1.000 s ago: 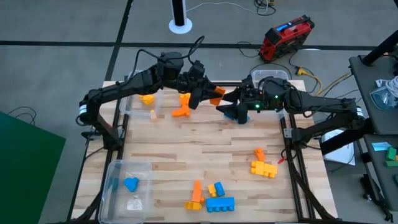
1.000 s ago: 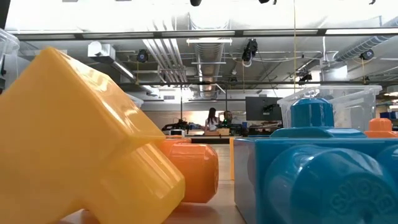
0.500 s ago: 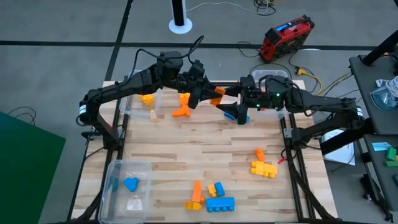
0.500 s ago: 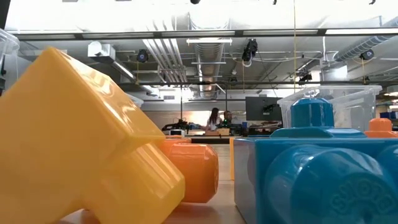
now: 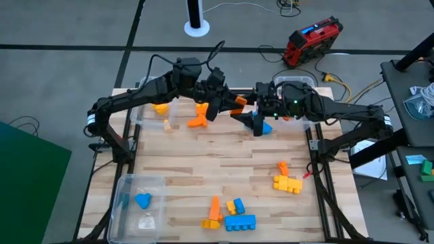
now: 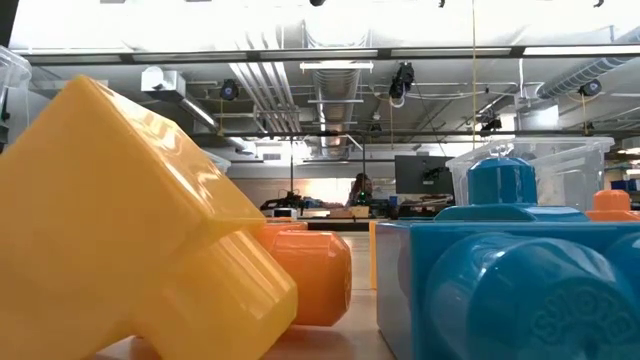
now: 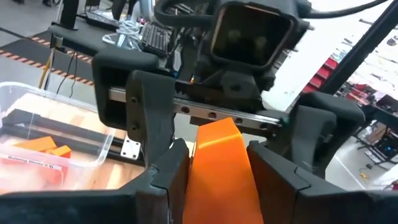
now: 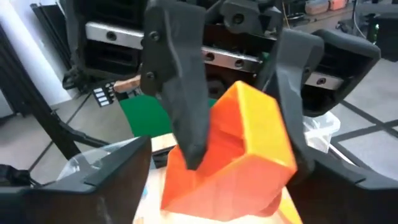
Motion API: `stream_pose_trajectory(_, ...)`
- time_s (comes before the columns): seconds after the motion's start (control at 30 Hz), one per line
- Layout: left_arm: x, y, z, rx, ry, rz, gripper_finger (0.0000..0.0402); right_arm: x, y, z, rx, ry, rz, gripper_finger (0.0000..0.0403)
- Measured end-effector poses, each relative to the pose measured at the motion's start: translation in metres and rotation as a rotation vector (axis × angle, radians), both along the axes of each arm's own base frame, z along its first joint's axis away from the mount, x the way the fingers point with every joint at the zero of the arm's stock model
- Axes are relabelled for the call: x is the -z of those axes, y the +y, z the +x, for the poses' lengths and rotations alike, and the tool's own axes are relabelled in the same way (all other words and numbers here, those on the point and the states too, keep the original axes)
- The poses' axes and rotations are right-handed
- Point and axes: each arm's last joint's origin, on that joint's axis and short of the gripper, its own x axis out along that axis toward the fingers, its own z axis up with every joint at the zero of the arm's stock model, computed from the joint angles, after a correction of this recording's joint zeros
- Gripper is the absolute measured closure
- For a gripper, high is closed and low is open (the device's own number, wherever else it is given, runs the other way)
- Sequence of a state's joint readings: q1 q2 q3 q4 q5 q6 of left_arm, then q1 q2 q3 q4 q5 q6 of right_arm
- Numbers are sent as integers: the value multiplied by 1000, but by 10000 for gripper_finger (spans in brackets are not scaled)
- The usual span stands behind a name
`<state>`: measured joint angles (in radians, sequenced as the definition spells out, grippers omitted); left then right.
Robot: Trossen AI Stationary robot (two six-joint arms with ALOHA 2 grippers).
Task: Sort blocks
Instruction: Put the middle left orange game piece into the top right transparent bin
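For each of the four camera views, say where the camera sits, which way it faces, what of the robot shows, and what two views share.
High view: overhead, looking down at a slant on the table; both arms, left gripper meeting right gripper.
Low view: at tabletop height, looking level into the room; no robot parts, only a yellow block, orange block and blue block close up.
Left wrist view: faces the right gripper; own fingers hold an orange block.
Right wrist view: faces the left gripper.
Both wrist views share that orange block.

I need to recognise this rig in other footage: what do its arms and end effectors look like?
Two matte black jointed arms, left arm and right arm, with black cables looping over the links. A small green light glows on the right arm's wrist. Each end effector, left and right, has two dark angular fingers on a silver rail.
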<state>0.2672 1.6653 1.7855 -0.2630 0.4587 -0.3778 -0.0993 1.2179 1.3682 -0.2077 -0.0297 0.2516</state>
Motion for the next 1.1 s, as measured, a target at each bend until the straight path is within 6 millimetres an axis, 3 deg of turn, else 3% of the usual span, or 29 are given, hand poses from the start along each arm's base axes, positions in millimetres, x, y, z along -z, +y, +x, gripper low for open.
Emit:
stream_pose_trajectory(0.33,-1,0,-1,10,-13,51,276,0,-2,-1,8,4,38,251)
stream_pose_trajectory(0.67,-1,0,-1,1,-2,11,275,2,-2,-1,11,27,39,252)
stream_pose_trajectory(1.1,4,6,-7,-40,75,-30,274,20,-10,-7,67,201,115,252)
